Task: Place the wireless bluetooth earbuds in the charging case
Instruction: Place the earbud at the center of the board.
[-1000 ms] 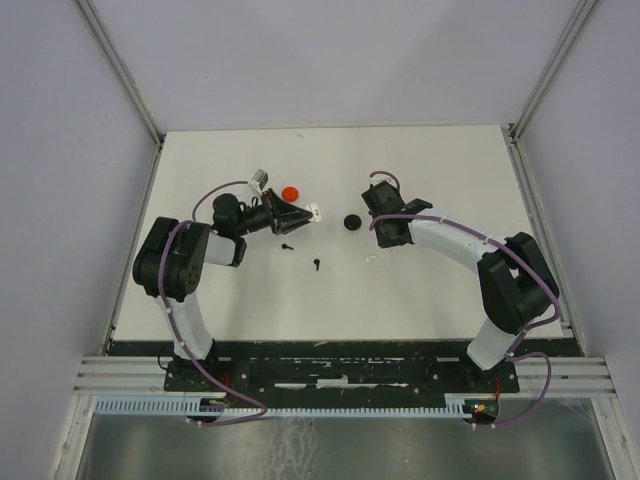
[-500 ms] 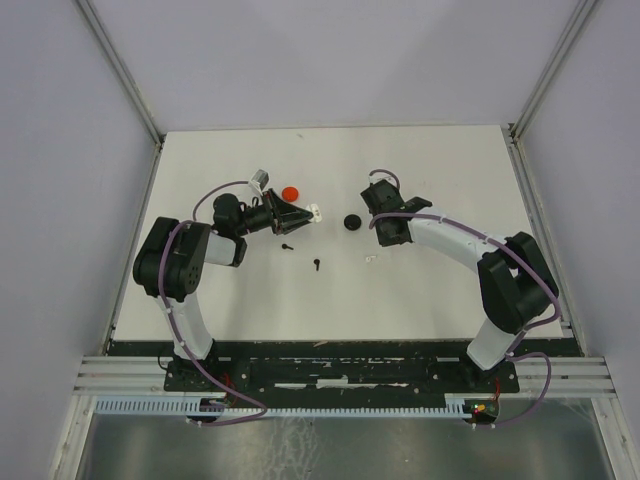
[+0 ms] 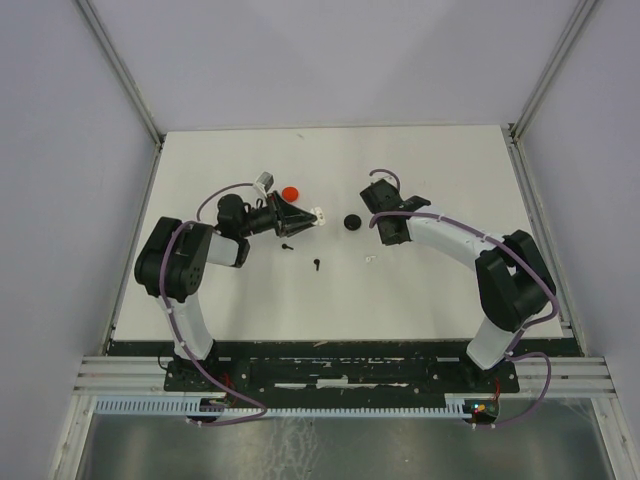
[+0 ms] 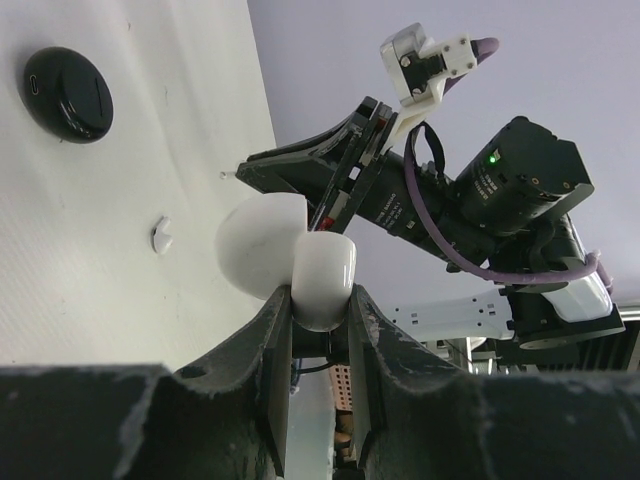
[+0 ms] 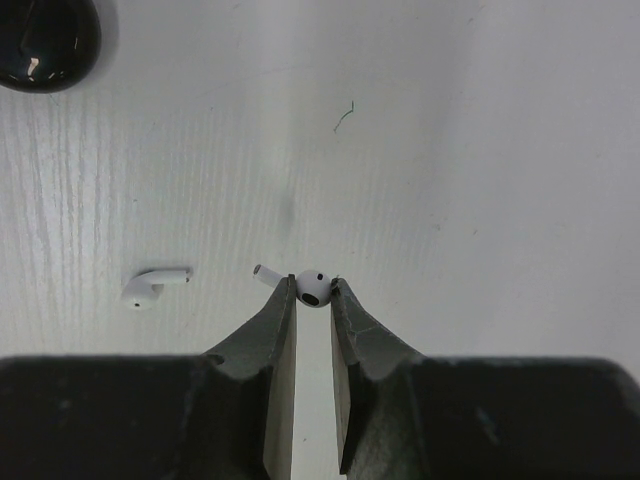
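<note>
While one white earbud (image 5: 312, 285) sits pinched between the nearly closed fingers of the right gripper (image 5: 312, 292), stem pointing left of the fingertips, no bud is seated yet. A second white earbud (image 5: 150, 288) lies on the table (image 5: 450, 150) left of that gripper. The left gripper (image 4: 320, 296) clamps narrowly on the white charging case (image 4: 325, 265), lid open, facing the right arm. A black earbud (image 3: 287, 244) and a second black earbud (image 3: 316, 265) lie base-side of it. Insertion is judged wholly outstanding.

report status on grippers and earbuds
Left gripper shut on white charging case. Right gripper shut on white earbud. Second white earbud loose on table. Black disc between the grippers.
</note>
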`<act>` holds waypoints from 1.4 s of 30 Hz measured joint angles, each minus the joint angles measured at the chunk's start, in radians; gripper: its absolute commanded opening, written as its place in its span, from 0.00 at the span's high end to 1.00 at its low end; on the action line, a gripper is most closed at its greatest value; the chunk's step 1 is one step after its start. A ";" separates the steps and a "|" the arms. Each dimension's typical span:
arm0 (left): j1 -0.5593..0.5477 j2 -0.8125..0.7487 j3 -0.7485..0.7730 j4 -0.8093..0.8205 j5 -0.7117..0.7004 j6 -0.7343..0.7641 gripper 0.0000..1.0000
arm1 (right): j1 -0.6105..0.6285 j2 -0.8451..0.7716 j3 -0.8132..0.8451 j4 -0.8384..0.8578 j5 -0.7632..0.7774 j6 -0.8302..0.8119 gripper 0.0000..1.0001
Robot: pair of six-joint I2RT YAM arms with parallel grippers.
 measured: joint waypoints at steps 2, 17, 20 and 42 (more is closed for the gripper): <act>-0.005 0.000 0.000 -0.015 -0.002 0.001 0.80 | 0.000 0.000 0.000 -0.001 0.000 -0.005 0.85; -0.077 0.000 0.051 -0.146 -0.040 0.033 0.80 | 0.055 -0.026 0.048 0.030 -0.053 -0.177 0.88; -0.097 0.000 0.070 -0.185 -0.053 0.052 0.80 | 0.093 -0.012 0.126 0.012 -0.037 -0.207 0.88; -0.106 0.040 0.079 -0.170 -0.060 0.073 0.81 | 0.164 -0.023 0.179 0.084 0.017 -0.382 0.92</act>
